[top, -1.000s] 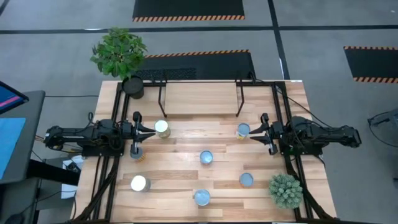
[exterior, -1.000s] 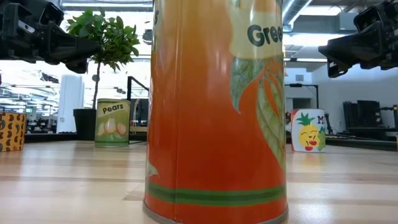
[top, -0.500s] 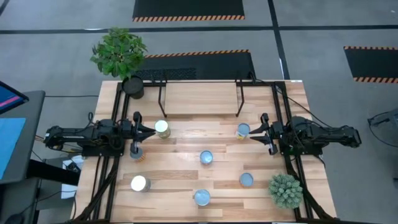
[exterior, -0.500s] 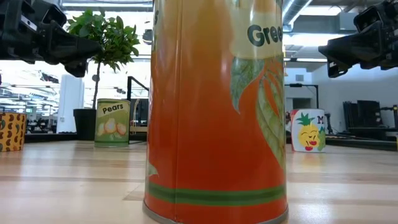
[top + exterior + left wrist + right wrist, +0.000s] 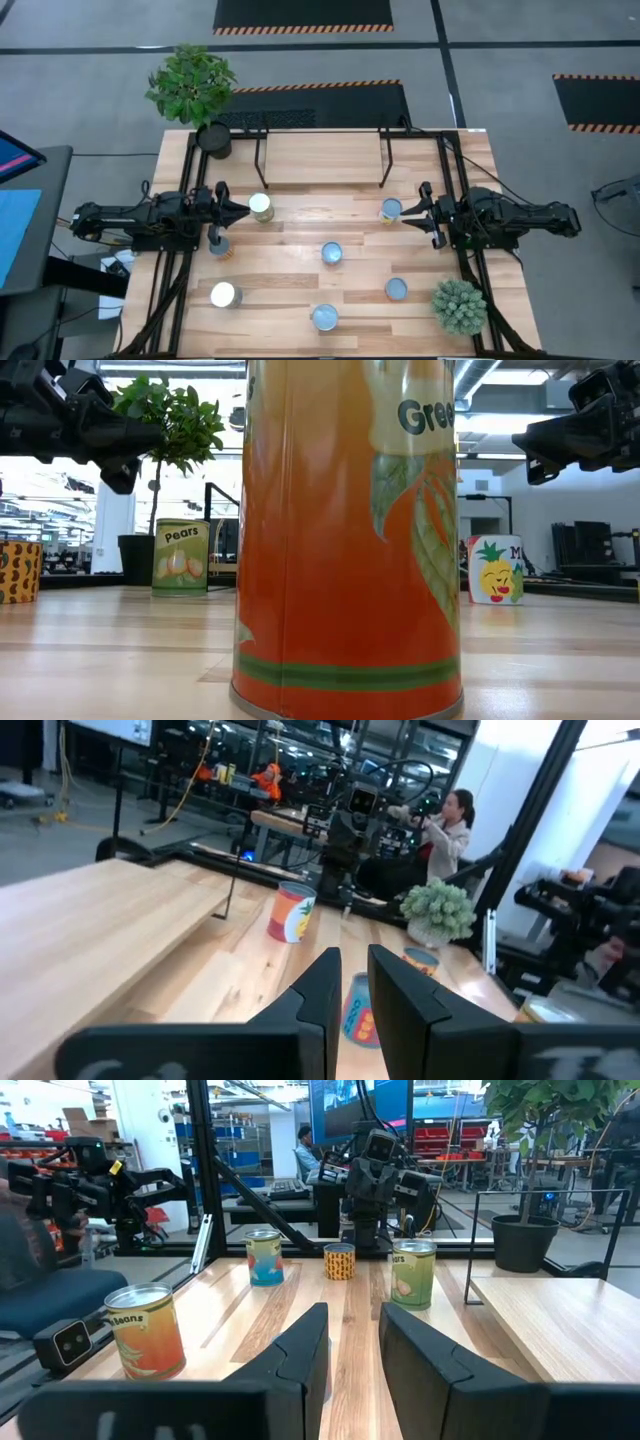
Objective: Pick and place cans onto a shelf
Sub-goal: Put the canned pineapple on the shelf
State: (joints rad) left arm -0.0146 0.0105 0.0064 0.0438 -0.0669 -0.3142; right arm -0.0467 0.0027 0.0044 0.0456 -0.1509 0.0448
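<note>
Several cans stand upright on the wooden table point(image 5: 300, 225). A pale-topped can point(image 5: 260, 207) stands just off my left gripper's point(image 5: 243, 208) fingertips, and it shows as the green pears can in the low view point(image 5: 181, 558). A blue-topped can point(image 5: 391, 210) stands just off my right gripper point(image 5: 406, 214). Others stand mid-table point(image 5: 332, 253) and near the front edge point(image 5: 324, 318); the front one fills the low view point(image 5: 350, 540). The shelf point(image 5: 325, 160) stands at the far edge. Both grippers hover, with their fingers close together and holding nothing.
A potted plant point(image 5: 192, 85) stands at the far left corner and a small round green plant point(image 5: 459, 306) at the near right. Another can point(image 5: 218, 246) is partly under my left gripper. Black arm-mount frames run along both table sides. A person point(image 5: 450, 820) is beyond the table.
My left gripper has turned a little about its wrist while staying in place. The cans have not moved.
</note>
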